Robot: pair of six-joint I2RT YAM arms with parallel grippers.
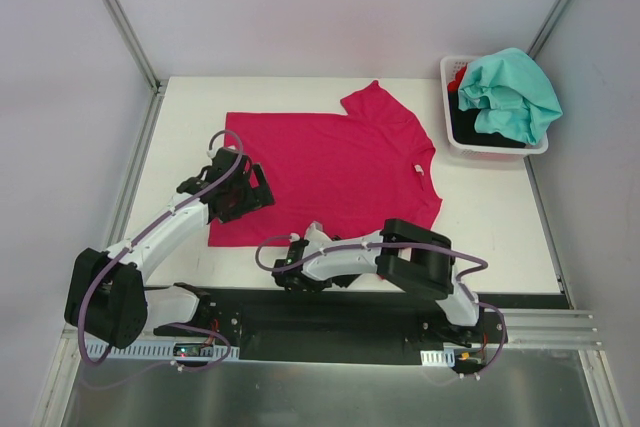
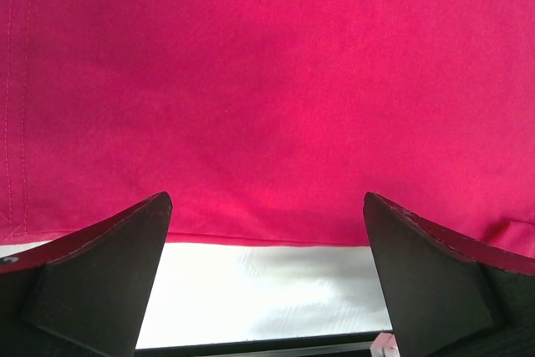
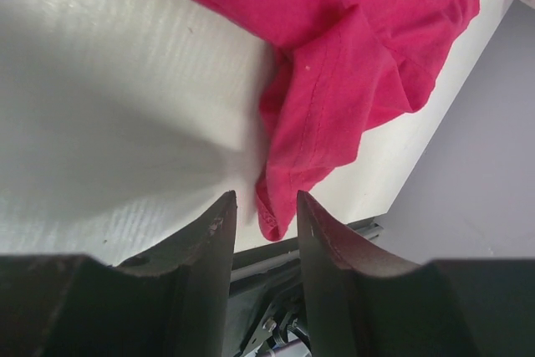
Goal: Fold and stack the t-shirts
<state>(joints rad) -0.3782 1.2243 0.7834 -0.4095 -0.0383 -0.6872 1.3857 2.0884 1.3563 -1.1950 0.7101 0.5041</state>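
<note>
Top external view: a white rectangular desk (image 1: 480,237) stands in a pale grey-walled booth, with slanting metal posts (image 1: 120,17) rising from its far corners; a black strip (image 1: 330,312) along its near edge carries both arm bases. A large magenta-pink cloth t-shirt (image 1: 330,167) lies spread flat on the middle of the desk, with its collar and small white label (image 1: 419,169) to the right and its bottom hem to the left. Beyond the magenta t-shirt and to its right, apart from it, sits a white plastic basket (image 1: 447,72); it is heaped with a teal-mint t-shirt (image 1: 510,92) over black cloth (image 1: 480,134). The left claw (image 1: 256,187) hovers over the magenta t-shirt's hem end with its jaws spread wide and nothing between them; the left wrist view shows the cloth's edge running across the gap. The right claw (image 3: 266,200) sits at the magenta t-shirt's near side, its jaws narrow but parted; the crumpled tip of a sleeve (image 3: 334,98) lies at the mouth of that gap, and no pad is seen pressing on it.
</note>
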